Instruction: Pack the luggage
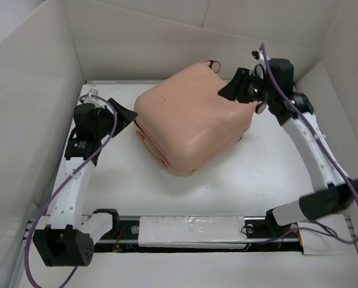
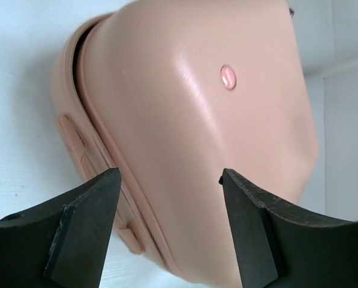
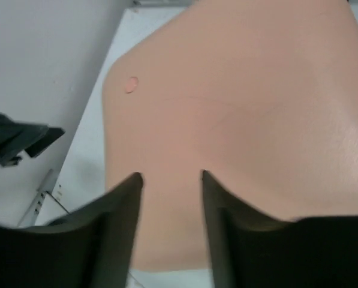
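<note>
Luggage [image 1: 190, 123] lies flat on the counter [image 1: 226, 192], lid up, turned so one corner points toward the arm bases. From above it looks shut.

Left tool [image 1: 128, 113] is just beside the luggage's left side, about level with the seam. Its jaws are open with nothing between them. Right tool [image 1: 234, 90] is over the luggage's far right corner, jaws parted, gripping nothing. You can't tell from any view whether its fingers touch the lid.

My read on the placement: you've got one tool beside the luggage and one over it, neither holding it, so it can still slide while the lid gets pressed or the seam gets worked. With both tools open, either one can push or pinch next.

What each view shows:
- Top view gives the skew and both arms, and some of the seam.
- Left wrist looks along the luggage's side. There's a dark gap at the seam [image 2: 77, 54] near the upper end, so the lid is likely not fully seated there. It also shows raised tabs [image 2: 71, 132] below the seam. I can't tell whether they're hinges or latches.
- Right wrist shows only smooth lid, the round badge [image 3: 131, 84], and the left tool beyond the luggage's opposite edge. It shows no seam.

No view shows inside, so check the seam gap before calling it packed.
</note>
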